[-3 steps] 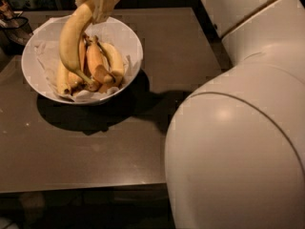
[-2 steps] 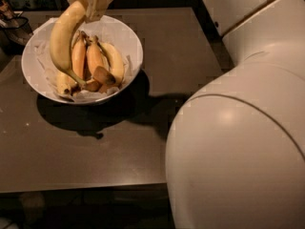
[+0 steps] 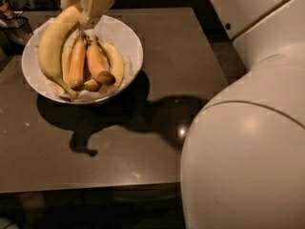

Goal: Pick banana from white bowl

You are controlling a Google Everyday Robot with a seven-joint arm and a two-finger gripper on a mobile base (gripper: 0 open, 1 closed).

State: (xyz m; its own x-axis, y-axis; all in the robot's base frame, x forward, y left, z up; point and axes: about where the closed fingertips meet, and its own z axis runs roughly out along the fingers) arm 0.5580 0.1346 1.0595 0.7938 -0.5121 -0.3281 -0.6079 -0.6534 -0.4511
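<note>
Robot arm housing, white, nearest at right; dark worktop beyond, bearing the white bowl at far left with shorter orange-yellow bananas inside. The banana, long and pale, hangs over the bowl's left side, dark tip low, further left than a second ago. End effector, at the top edge, clamped on the banana's upper end, likewise shifted left.

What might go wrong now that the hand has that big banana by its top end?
The hand, above the far rim of the white bowl, grips the banana only at its top end, so the fruit may swing or slip out. The banana's dark lower tip hangs above the bowl, clear of the shorter bananas; lowering it could nudge one over the rim.
</note>
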